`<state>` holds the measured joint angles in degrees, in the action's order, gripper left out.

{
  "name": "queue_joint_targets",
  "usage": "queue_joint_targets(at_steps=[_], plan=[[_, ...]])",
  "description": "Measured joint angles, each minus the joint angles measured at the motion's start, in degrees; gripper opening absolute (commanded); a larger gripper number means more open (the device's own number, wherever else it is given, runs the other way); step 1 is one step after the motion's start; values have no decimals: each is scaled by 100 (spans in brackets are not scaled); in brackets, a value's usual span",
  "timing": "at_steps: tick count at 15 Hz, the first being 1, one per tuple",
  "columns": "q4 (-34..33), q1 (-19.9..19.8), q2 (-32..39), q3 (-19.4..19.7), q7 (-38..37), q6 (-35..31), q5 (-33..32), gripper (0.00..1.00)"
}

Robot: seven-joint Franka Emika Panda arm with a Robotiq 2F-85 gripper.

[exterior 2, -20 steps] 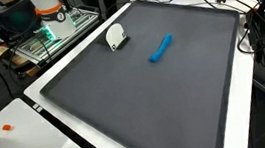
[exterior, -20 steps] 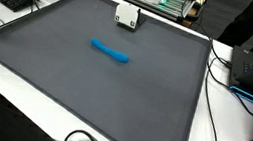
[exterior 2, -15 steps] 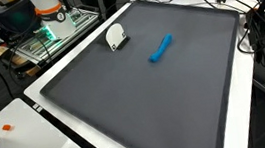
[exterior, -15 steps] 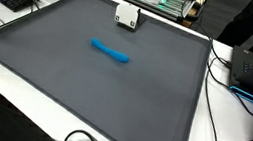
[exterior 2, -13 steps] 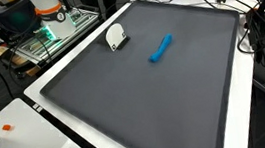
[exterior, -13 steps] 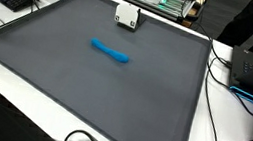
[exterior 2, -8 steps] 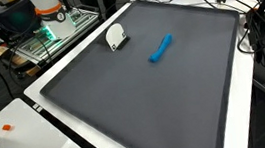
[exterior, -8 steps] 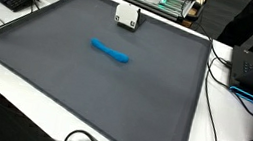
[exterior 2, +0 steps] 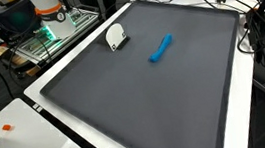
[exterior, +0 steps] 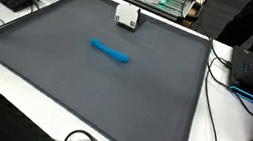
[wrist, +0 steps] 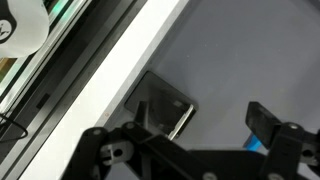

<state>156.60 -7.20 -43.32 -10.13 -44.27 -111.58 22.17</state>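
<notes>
- Our gripper fills the bottom of the wrist view. Its two black fingers stand wide apart with nothing between them, so we hold nothing.
- Just above the gap, in the middle of that view, is a small stand with an upright white plate. It looks dark there, with one shiny side. It stands upright, and no finger touches it.
- It sits right by the white table edge. A small white thing sits by the same kind of edge at the top of both exterior views, so we think it is the same stand.
- A blue stick lies flat near the middle of the grey mat, well apart from the stand. We think it lies out in the open so it is easy to see and reach.
- A tiny bit of blue shows at the lower right of the wrist view. We cannot tell if it is the stick.
- We can see part of the arm at the top left of one exterior view.
</notes>
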Motion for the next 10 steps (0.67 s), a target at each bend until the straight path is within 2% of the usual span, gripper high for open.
queue_joint_targets(at_steps=[6,10], plan=[[166,-7,662,-465,-1881,-1751,-23,100],[166,-39,1500,-641,-2980,-2435,-582,100]])
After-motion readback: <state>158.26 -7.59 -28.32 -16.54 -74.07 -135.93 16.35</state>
